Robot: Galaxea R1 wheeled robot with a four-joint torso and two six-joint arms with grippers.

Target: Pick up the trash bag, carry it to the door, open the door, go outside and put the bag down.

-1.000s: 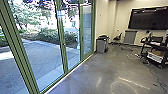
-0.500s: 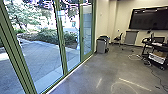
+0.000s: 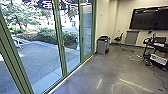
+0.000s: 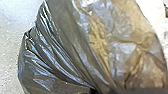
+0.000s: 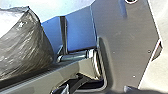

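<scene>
A paved yard (image 3: 37, 60) spreads across the left of the head view, beyond a tall glass wall with green frames (image 3: 60, 32) that slants from the lower left to the upper middle. A smooth grey floor (image 3: 105, 71) covers the lower middle and right, with streaks of light on it. Leafy trees (image 3: 21, 15) rise outside at upper left, above low shrubs (image 3: 47, 35).

A wide dark screen (image 3: 146, 18) hangs on the pale wall at upper right. Below it, at the right edge, stands a black cart (image 3: 160, 47) with a white box (image 3: 158, 58) low on it. A grey panel (image 3: 131, 38) stands left of the cart.

The trash bag (image 4: 62, 50) appears close up in the left wrist view, thin, creased and shiny, partly see-through, brownish in places. Whether the left gripper or the right gripper is open or closed, I cannot tell.

A grey bin (image 3: 102, 47) sits beside the glass wall, right of centre, with a dark chair (image 3: 118, 38) behind it.
</scene>
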